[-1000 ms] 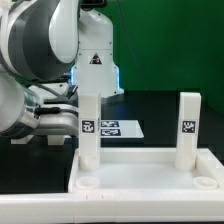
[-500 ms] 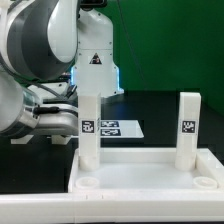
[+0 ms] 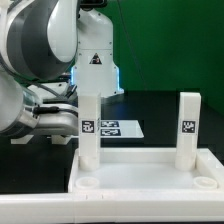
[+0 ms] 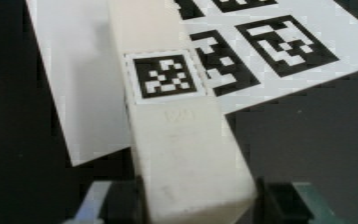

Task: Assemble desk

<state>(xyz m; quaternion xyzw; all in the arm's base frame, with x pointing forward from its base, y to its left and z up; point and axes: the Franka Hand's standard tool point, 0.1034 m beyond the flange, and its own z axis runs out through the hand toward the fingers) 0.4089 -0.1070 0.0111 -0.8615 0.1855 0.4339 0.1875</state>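
**Leg**: white, square-section, tagged. Stands upright at a far corner of the top, on the exterior view's left. Long axis vertical.
**Tool**: closed on something low by the table, left of this leg, reaching in sideways from the exterior view's left.
**Second leg**: upright at the other far corner.
**Marker board**: behind, flat on the worktop.

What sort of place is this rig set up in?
Most likely a robotics lab bench: a black table, a green backdrop, and the marker board lying flat behind a tagged desk leg.
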